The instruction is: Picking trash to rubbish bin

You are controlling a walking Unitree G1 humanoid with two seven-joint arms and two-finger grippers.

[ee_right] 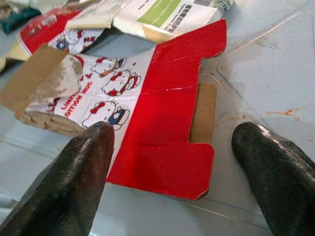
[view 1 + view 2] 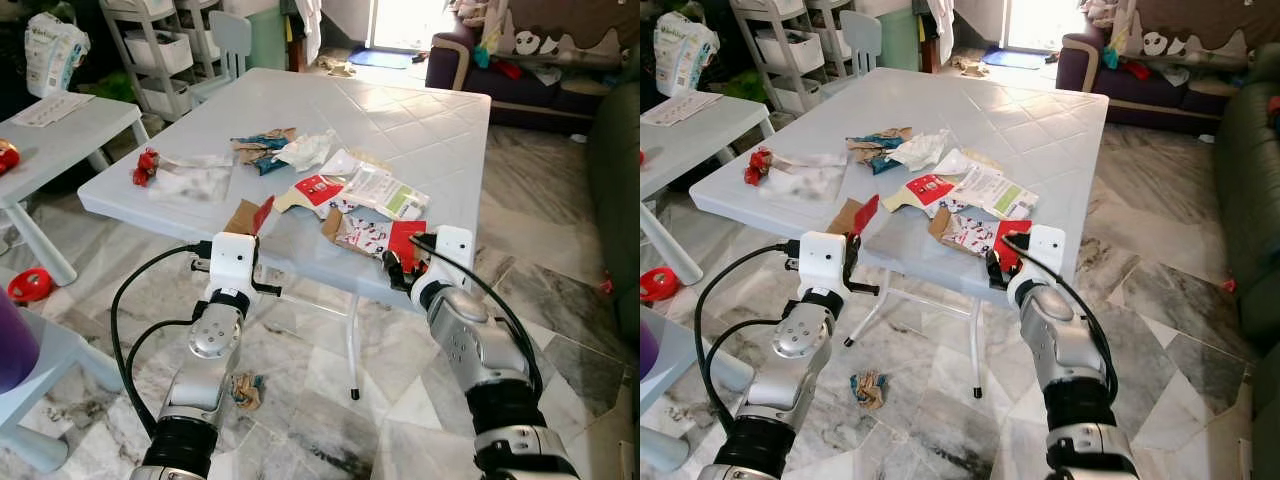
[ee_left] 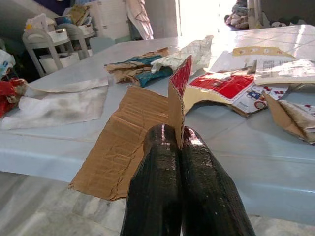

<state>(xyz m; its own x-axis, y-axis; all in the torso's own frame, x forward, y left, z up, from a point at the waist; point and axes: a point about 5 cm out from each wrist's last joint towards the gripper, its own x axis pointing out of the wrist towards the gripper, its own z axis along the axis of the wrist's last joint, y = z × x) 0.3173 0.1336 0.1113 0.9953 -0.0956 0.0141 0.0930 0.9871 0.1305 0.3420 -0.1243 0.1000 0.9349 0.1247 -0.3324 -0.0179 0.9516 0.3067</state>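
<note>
Scraps of trash lie on the pale blue table [image 2: 420, 120]. At its front edge my left gripper [image 3: 175, 136] is shut on the upright red-lined flap of a brown cardboard piece [image 3: 123, 142], also seen from the head [image 2: 250, 213]. My right gripper [image 1: 172, 132] is open, its fingers on either side of a flattened red carton with cartoon print [image 1: 167, 113], which lies at the front right edge [image 2: 385, 238]. Further back are a green-and-white carton [image 2: 388, 192], crumpled white paper [image 2: 305, 150], a brown and teal wrapper [image 2: 258, 148], a white tissue sheet [image 2: 192, 180] and a red wrapper [image 2: 146, 165].
A crumpled wrapper [image 2: 245, 390] lies on the marble floor in front of the table. A smaller white table [image 2: 70, 115] stands to the left, with a red toy [image 2: 30, 285] on the floor by it. A dark sofa [image 2: 520, 75] is at the back right, shelves [image 2: 160, 50] at the back left.
</note>
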